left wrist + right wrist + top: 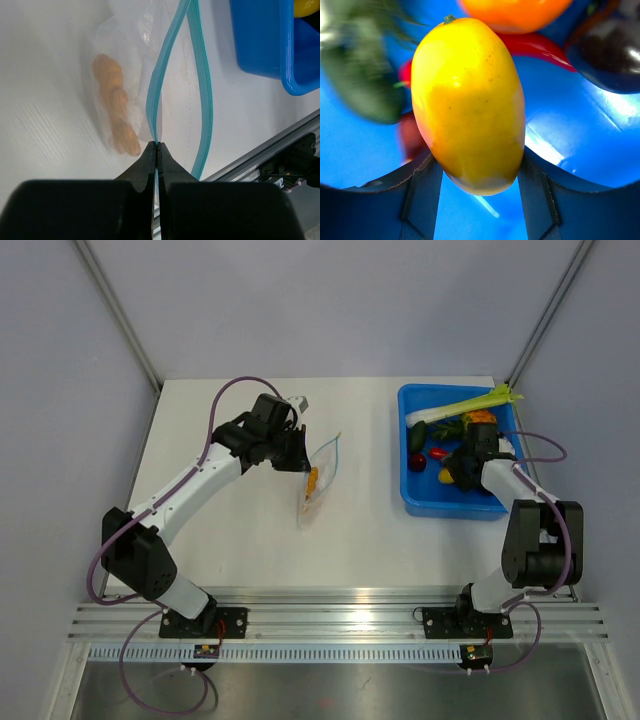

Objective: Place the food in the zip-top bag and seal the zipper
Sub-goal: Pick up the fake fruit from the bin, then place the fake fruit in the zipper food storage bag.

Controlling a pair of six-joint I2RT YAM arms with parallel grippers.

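Note:
The clear zip-top bag [322,475] hangs over mid-table with its mouth gaping. A lumpy orange cluster of food [114,102] rests inside it. My left gripper [157,144] is shut on one lip of the blue-green zipper [202,85], and the other lip bows away. In the top view the left gripper [297,455] sits at the bag's left edge. My right gripper [476,165] is down in the blue tray [450,508], with its fingers [422,195] pressed against both sides of a yellow oblong food piece [467,95]. A glossy red chili [535,45] lies behind the yellow piece.
The tray also holds a long green-white leek [465,405], a round orange fruit [515,10], a dark green piece [360,75] and a dark purple one [605,55]. The tray's corner [260,40] lies close to the bag's right. An aluminium rail runs along the table's near edge.

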